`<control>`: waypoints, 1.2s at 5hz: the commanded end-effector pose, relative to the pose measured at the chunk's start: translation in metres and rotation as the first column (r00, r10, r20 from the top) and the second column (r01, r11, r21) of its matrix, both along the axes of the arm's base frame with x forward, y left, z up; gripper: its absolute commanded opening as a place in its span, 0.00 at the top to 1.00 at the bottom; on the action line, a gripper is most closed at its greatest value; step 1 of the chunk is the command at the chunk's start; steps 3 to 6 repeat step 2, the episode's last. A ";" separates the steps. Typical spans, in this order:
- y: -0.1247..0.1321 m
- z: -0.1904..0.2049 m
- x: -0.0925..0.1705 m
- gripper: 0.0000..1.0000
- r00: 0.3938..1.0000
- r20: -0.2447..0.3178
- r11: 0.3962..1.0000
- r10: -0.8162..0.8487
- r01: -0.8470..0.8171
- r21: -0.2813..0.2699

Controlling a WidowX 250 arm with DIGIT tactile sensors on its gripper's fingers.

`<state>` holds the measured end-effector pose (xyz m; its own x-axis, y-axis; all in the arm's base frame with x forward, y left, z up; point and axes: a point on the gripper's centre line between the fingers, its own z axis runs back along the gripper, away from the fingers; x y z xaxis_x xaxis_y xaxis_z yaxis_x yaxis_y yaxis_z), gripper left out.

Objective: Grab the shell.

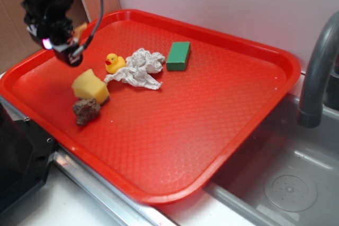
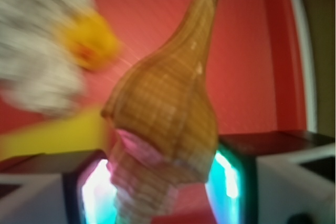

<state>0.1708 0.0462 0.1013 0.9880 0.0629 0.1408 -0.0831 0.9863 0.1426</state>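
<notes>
The pincer point(image 2: 163, 182) is clamped on the shell point(image 2: 168, 108) at its broad ridged whorls. Judged light, rigid and brittle; the tapering tail would slip.

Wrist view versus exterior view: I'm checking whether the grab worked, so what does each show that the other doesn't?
Only the wrist view shows the shell clearly: tan, ridged, filling the frame between the pincer fingers, pointed tail away from the camera.

Only the exterior view shows the brown rock, green block, the faucet and the sink; the shell is at most a tan sliver by the arm.

Both show the red tray, yellow duck, crumpled white cloth and yellow sponge.
</notes>
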 end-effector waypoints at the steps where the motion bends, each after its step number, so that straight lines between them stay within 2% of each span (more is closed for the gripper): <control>1: -0.065 0.116 0.008 1.00 0.993 0.060 0.990 0.104 -0.097 -0.102; 2: -0.066 0.149 0.009 1.00 0.989 0.019 0.985 0.145 -0.143 -0.101; 6: -0.066 0.149 0.009 1.00 0.989 0.019 0.985 0.145 -0.143 -0.101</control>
